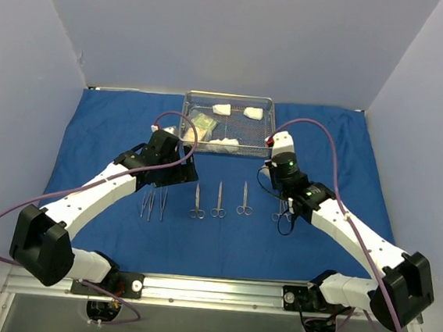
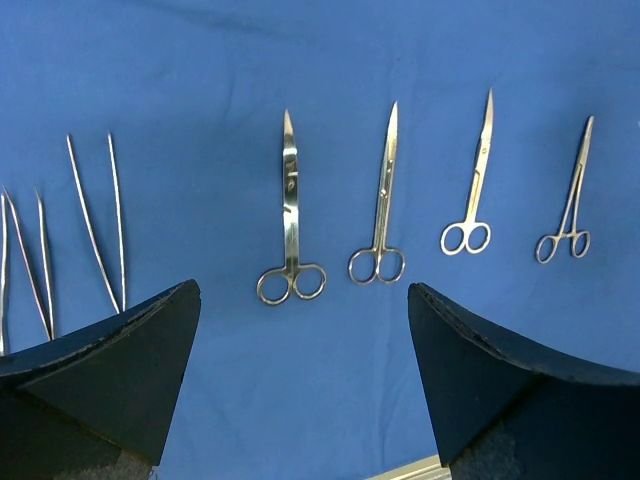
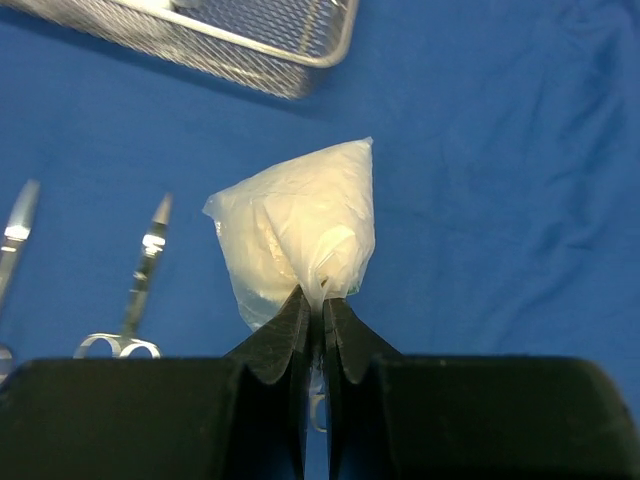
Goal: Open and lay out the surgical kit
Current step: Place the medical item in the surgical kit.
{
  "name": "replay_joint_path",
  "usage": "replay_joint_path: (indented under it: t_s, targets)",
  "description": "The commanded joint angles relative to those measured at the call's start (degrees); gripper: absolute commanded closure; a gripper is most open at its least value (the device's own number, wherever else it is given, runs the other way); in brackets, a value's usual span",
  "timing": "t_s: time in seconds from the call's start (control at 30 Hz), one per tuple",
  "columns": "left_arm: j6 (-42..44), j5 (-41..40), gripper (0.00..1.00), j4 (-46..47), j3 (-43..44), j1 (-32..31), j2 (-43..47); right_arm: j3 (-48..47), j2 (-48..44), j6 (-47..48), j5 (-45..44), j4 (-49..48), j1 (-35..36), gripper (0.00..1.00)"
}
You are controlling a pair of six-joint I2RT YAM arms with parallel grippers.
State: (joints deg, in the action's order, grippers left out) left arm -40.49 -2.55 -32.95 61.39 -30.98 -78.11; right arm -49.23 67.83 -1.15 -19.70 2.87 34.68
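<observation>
The blue cloth (image 1: 108, 124) lies spread flat. On it, in a row, lie three tweezers (image 2: 100, 220), three scissors (image 2: 291, 215) and forceps (image 2: 570, 200). The wire-mesh tray (image 1: 230, 96) stands at the back, holding white gauze pads (image 1: 252, 112) and a clear packet (image 1: 202, 122). My left gripper (image 2: 302, 290) hangs open and empty above the row, near the tweezers (image 1: 155, 204). My right gripper (image 3: 322, 300) is shut on the edge of a clear packet (image 3: 300, 235) holding white gauze, lifted above the cloth to the right of the scissors (image 3: 140, 275). The right arm's wrist (image 1: 284, 156) hides that packet from above.
Grey walls close in the table on three sides. A metal rail (image 1: 209, 290) with both arm bases runs along the near edge. Purple cables (image 1: 326, 137) loop over each arm. Bare blue cloth (image 3: 520, 180) lies to the right of the held packet.
</observation>
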Motion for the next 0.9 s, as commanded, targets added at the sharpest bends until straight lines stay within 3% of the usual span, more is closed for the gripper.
replay_joint_path:
  t_s: [0.0,0.1,0.5,0.67,0.87]
  targets:
    - [-1.7,-0.4,0.06,1.0,-1.1,-0.4,3.0,-3.0,2.7,5.8,-11.4,0.6,1.6,1.0]
    - [-2.0,-1.8,0.06,-0.4,-1.5,-0.4,4.2,-2.7,2.7,7.4,-12.4,-1.5,2.1,0.98]
    - [-1.3,-3.7,0.06,-3.5,-2.0,-0.4,6.6,4.7,0.2,31.5,-16.6,-17.5,2.6,0.99]
    - [-0.8,-4.2,0.06,-3.6,-2.1,-0.4,7.8,6.9,-1.5,39.6,-10.0,-17.6,-0.6,0.92]
    - [-0.3,-5.7,0.06,-6.0,-1.5,-0.2,8.5,6.9,-2.8,38.9,-2.9,-15.4,-5.9,0.93]
